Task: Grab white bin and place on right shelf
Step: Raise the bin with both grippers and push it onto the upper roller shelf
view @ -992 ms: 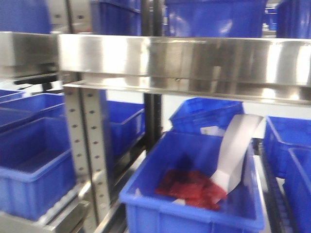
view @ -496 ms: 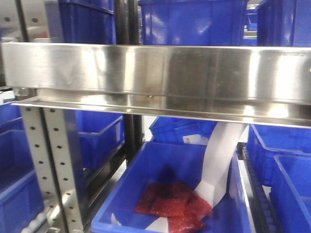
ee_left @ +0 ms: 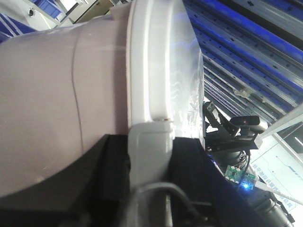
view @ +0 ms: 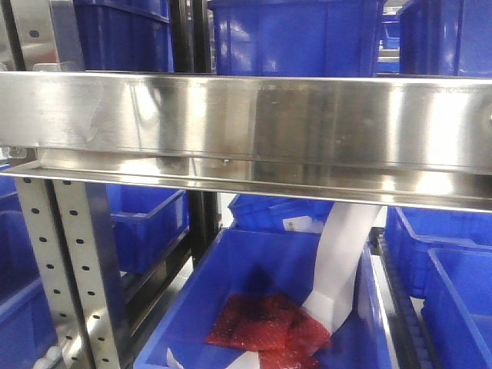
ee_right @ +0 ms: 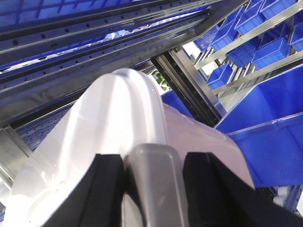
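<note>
The white bin (ee_left: 57,94) fills the left wrist view, pale pinkish with a white rim. My left gripper (ee_left: 150,142) is shut on a pale clip at its rim, with a black finger (ee_left: 116,161) on each side. In the right wrist view the white bin (ee_right: 118,109) shows again, and my right gripper (ee_right: 154,163) is shut on its grey handle (ee_right: 152,175). The right shelf (view: 254,115) spans the front view as a broad shiny steel rail, close ahead. Neither the bin nor the grippers show in the front view.
A perforated steel upright (view: 73,261) stands at lower left. Blue crates (view: 292,34) sit on the level above the rail. Below it, an open blue crate (view: 192,307) holds red packets (view: 261,327) and a white strip (view: 338,261). More blue crates (view: 453,261) lie to the right.
In the front view the rail and upright have slid left and grown larger, now spanning the whole width. The crate with red packets sits lower in frame.
</note>
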